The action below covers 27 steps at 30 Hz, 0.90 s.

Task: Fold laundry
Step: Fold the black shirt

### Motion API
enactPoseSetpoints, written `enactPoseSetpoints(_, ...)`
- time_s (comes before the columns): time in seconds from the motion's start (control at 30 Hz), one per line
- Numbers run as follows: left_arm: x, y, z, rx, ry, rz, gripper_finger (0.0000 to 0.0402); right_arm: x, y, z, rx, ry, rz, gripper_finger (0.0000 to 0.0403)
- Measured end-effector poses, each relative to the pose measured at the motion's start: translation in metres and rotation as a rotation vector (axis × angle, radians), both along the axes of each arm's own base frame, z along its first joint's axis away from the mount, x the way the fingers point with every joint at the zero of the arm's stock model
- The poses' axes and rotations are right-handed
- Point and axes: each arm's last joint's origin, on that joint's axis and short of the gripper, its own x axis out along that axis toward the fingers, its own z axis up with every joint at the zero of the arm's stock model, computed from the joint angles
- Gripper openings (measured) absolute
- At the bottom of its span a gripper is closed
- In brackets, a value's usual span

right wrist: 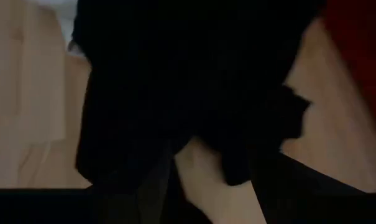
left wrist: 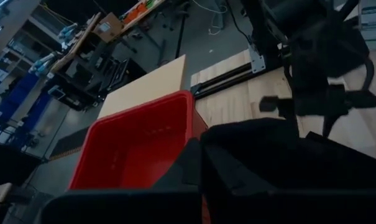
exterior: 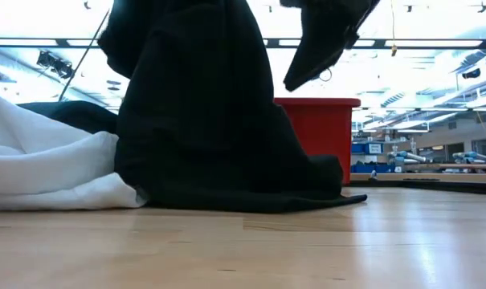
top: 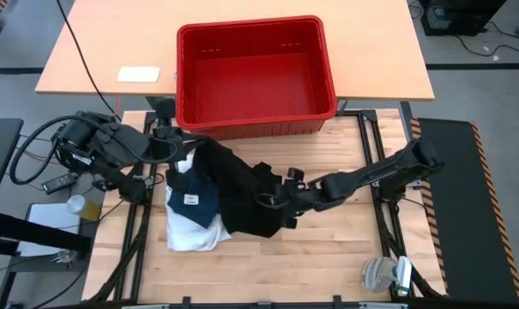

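Note:
A large black garment [top: 238, 184] is drawn up at its far left end, where my left gripper [top: 180, 142] is shut on it. In the low view it hangs as a tall dark drape [exterior: 194, 120] with its lower part spread on the wood. Beside it lie a white shirt [top: 190, 233] and a dark blue piece with a white label [top: 195, 202] on top of the shirt. My right gripper [top: 272, 203] hangs open over the garment's right part, slanting down. In the right wrist view, wood shows between its fingers [right wrist: 215, 186]. My left gripper holds the black garment by its raised far-left end [top: 197, 153], coming from the table's left. The fingers and the cloth [left wrist: 281, 155] hide the place of contact. The garment hangs from the hold and its lower part [exterior: 251, 197] rests on the table. My right gripper is close over the black cloth [right wrist: 175, 93]; whether it touches it, I cannot tell.
A red crate [top: 255, 120] stands just beyond the garment, at the table's far edge. A roll of tape [top: 379, 275] lies at the near right corner. Bare wood [top: 345, 240] stretches along the near right.

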Motion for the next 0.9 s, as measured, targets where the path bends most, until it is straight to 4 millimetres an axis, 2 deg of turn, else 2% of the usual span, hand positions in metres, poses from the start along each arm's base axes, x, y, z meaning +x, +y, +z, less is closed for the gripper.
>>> enactPoseSetpoints(0.1,0.000,0.000,0.000,-0.007,0.002,0.004,0.0002,0.006,0.001,-0.018,0.121,-0.016,0.040,0.0218)
enactPoseSetpoints(0.2,-0.001,0.000,-0.002,-0.014,0.010,0.009,0.0002,0.003,0.001,-0.034,0.217,-0.005,0.058,0.0218)
enactPoseSetpoints(0.33,-0.001,0.000,-0.002,-0.024,0.005,0.014,0.0003,0.000,0.000,-0.049,0.236,-0.063,0.026,0.0218)
enactPoseSetpoints(0.43,-0.001,0.000,-0.002,-0.024,0.004,0.015,0.0008,0.004,-0.002,-0.053,0.262,-0.157,0.048,0.0218)
enactPoseSetpoints(0.6,-0.001,0.001,0.000,-0.022,-0.015,0.027,0.0011,0.006,-0.016,-0.061,0.239,-0.219,0.013,0.0207)
enactPoseSetpoints(0.73,-0.003,0.002,0.005,-0.035,-0.063,0.026,0.0011,0.012,-0.021,-0.055,0.263,-0.293,0.048,0.0147)
enactPoseSetpoints(0.9,-0.008,0.005,0.010,-0.028,-0.091,0.028,0.0012,0.009,-0.030,-0.050,0.208,-0.259,0.096,0.0027)
